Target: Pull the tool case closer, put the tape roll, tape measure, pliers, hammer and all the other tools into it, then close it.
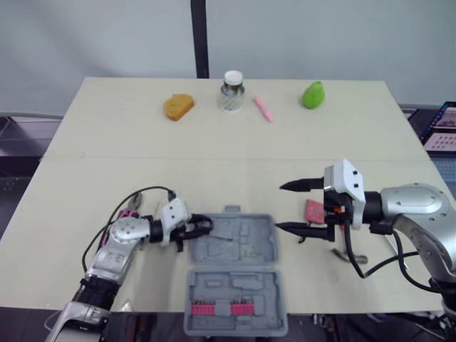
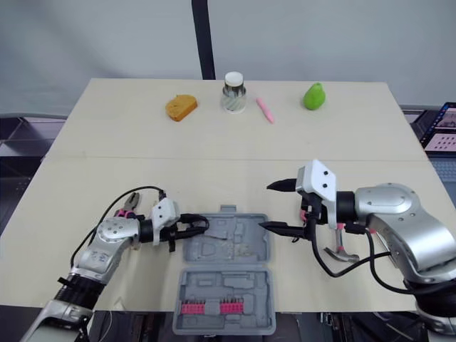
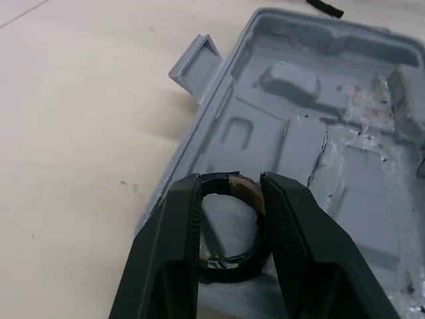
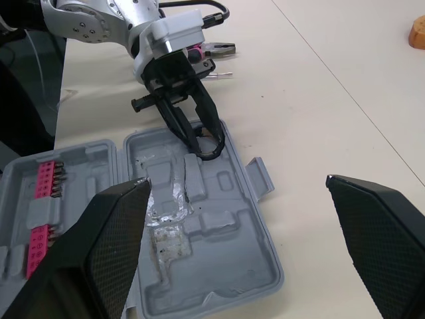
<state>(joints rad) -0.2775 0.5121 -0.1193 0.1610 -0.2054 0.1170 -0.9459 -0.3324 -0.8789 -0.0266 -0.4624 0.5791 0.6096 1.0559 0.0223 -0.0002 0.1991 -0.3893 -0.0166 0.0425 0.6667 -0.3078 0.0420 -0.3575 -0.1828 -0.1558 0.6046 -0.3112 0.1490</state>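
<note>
1. One tool case (image 1: 228,274) lies open and flat at the near edge of the bench (image 1: 107,142). Its far half is bare moulded grey. Its near half carries one row of pink bit holders (image 1: 221,308).
2. One black tape roll (image 3: 226,184) is over the far half's left edge, held roughly flat between the fingers. I cannot tell whether it touches the tray.
3. One pair of pink-handled pliers (image 1: 132,206) lies on the bench just behind my left arm, outside the case.
4. One hammer (image 2: 336,251) lies under my right forearm, to the right of the case. One pink block (image 1: 314,211) sits near it, and I cannot make out what it is.
5. Four loose things line the far edge: an orange bread-like piece (image 1: 178,107), a white-lidded jar (image 1: 231,91), a pink stick (image 1: 263,108) and a green pear shape (image 1: 313,94).
6. My left pincer (image 1: 205,226) is clamped on the tape roll, one finger on each side of the ring.
7. My right pincer (image 1: 279,206) is spread wide and holds nothing. It hangs just beside the case's right edge, fingertips pointing toward the case.
</note>
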